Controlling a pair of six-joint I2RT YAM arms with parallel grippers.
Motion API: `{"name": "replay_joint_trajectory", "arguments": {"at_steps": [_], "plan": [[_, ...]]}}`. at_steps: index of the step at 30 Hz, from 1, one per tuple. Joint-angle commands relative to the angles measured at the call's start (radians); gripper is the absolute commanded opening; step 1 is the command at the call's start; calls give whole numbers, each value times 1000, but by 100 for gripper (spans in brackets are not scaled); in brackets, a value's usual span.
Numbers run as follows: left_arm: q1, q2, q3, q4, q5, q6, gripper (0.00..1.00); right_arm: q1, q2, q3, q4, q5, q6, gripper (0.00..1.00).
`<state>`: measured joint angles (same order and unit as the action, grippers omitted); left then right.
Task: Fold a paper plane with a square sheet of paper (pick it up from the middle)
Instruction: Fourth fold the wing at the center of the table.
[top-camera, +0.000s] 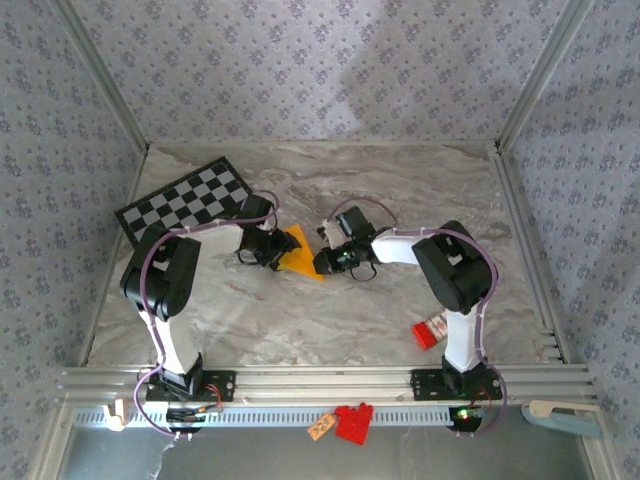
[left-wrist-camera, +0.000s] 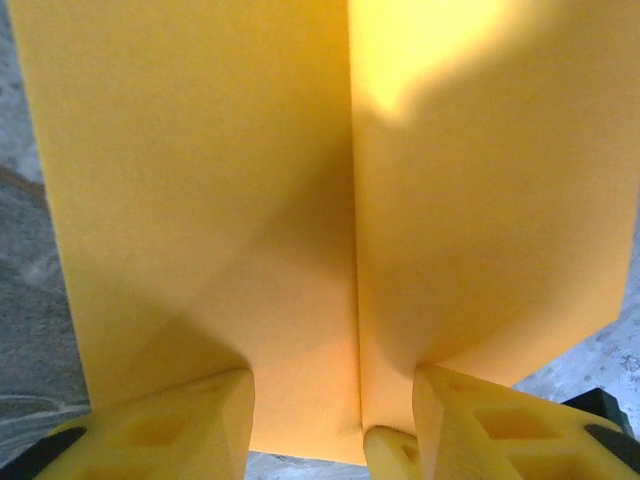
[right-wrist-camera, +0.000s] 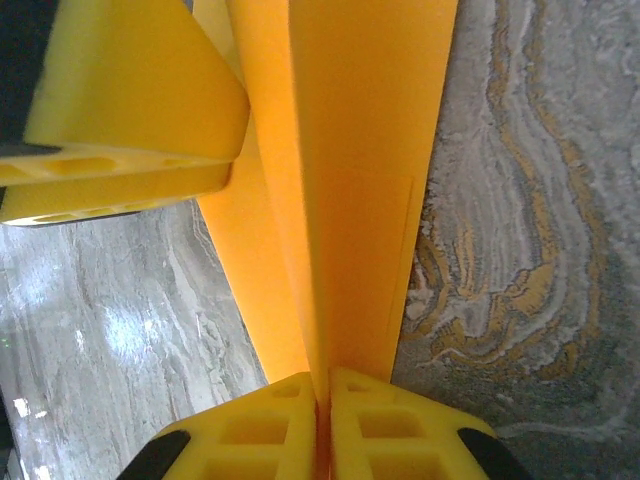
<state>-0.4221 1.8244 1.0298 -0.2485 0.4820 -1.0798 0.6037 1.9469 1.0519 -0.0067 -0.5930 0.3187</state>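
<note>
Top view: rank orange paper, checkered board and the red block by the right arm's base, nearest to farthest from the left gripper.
From the left gripper:
1. orange paper, at its fingertips, mid-table.
2. checkered board, far left.
3. red block, near right.

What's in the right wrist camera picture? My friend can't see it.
The right claw pinches shut on a folded orange-yellow paper, which stretches away over a grey marbled table. Another yellow finger sits beside it at upper left.
</note>
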Motion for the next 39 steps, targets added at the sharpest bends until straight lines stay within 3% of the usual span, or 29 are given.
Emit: {"name": "replay_joint_trajectory", "arguments": {"at_steps": [1, 9, 17, 23, 39], "plan": [[2, -58, 10, -18, -11, 45, 46, -14, 34, 12, -13, -12, 23, 12], [6, -114, -34, 139, 41, 77, 36, -28, 50, 17, -27, -27, 40, 11], [5, -84, -124, 388, 137, 31, 23, -37, 59, 24, -30, -48, 63, 12], [3, -42, -155, 473, 173, 13, 19, -42, 65, 28, -33, -60, 69, 13], [-4, 42, -129, 493, 187, 9, 16, -56, 80, 31, -36, -79, 80, 16]]}}
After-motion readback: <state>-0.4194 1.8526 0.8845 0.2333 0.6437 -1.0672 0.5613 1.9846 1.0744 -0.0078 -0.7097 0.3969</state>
